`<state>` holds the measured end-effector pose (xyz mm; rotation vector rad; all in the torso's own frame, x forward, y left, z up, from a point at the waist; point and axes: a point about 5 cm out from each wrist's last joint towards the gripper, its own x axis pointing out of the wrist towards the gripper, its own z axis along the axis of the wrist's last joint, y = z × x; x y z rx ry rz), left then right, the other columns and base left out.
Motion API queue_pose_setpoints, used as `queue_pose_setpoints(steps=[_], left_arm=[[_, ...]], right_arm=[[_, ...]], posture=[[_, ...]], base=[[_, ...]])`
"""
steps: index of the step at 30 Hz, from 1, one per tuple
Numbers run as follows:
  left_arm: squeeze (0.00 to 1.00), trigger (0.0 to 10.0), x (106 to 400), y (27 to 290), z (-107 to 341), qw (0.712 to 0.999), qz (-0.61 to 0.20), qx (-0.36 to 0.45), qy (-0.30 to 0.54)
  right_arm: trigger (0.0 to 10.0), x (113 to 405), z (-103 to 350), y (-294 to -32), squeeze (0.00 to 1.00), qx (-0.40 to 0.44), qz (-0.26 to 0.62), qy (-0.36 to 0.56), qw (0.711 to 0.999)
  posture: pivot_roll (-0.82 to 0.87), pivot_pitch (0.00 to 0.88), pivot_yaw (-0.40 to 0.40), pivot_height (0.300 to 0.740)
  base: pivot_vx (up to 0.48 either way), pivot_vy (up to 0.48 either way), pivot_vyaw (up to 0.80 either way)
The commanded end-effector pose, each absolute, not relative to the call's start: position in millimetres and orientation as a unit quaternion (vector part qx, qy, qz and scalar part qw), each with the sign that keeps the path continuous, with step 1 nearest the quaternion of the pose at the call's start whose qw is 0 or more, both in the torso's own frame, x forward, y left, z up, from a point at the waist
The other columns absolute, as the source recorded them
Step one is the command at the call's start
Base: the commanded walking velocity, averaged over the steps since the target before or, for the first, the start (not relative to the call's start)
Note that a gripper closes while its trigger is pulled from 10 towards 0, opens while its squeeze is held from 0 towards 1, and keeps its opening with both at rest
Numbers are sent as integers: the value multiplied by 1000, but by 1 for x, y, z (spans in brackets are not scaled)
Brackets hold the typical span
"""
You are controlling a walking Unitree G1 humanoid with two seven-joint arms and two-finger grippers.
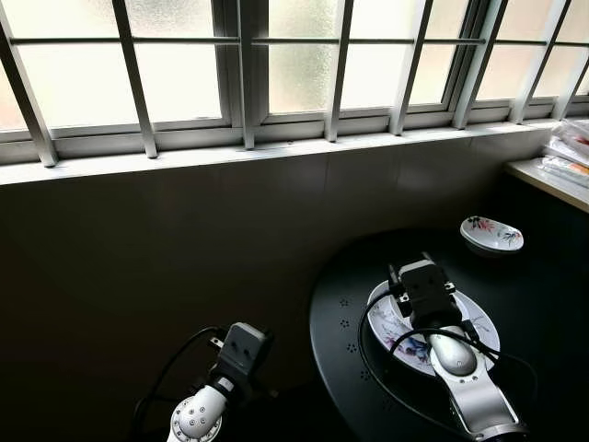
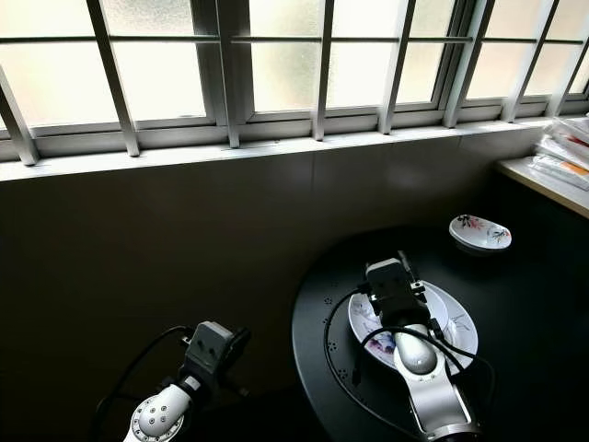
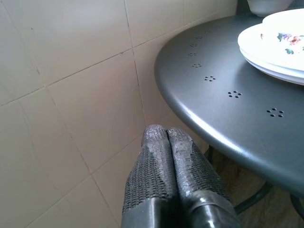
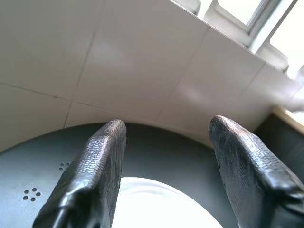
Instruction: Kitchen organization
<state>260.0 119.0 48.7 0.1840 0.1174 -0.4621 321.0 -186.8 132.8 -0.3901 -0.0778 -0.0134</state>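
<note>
A stack of white floral plates [image 1: 481,324] lies on the round dark table [image 1: 348,304], near its middle. My right gripper [image 4: 167,124] hovers open just above the stack, fingers pointing toward the wall, with nothing between them; the plate rim [image 4: 156,204] shows below the fingers. A small floral bowl [image 1: 491,234] sits at the table's far side, beyond the plates. My left gripper [image 3: 165,130] is shut and empty, held low to the left of the table's edge, apart from the plates [image 3: 280,42].
A tiled wall [image 1: 184,249] runs close behind the table under a barred, frosted window [image 1: 276,74]. At the right stands a light counter [image 1: 543,177] holding stacked packets [image 1: 572,147]. The table's legs [image 3: 251,199] show beneath its rim.
</note>
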Motion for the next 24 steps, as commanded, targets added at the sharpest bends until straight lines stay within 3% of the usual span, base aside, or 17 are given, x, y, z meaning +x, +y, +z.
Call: queue_pose_setpoints(steps=[1,7,12,24], left_arm=[[0,10000,260,118,49,967,-230,88,58],[0,10000,261,118,49,967,-231,86,59],[0,10000,261,118,49,967,-232,83,60],[0,10000,264,117,49,967,-233,78,61]], right_arm=[[10000,327,138,-206,0,-165,-24,-9,986],[10000,337,153,-234,0,-223,-29,47,973],[10000,336,152,-233,0,-186,37,107,976],[10000,339,155,-249,0,-161,105,165,967]], posture=[[28,0,-33,740],[23,0,-32,740],[18,0,-30,740],[14,0,-28,740]], base=[[0,0,0],[0,0,0],[0,0,0],[0,0,0]])
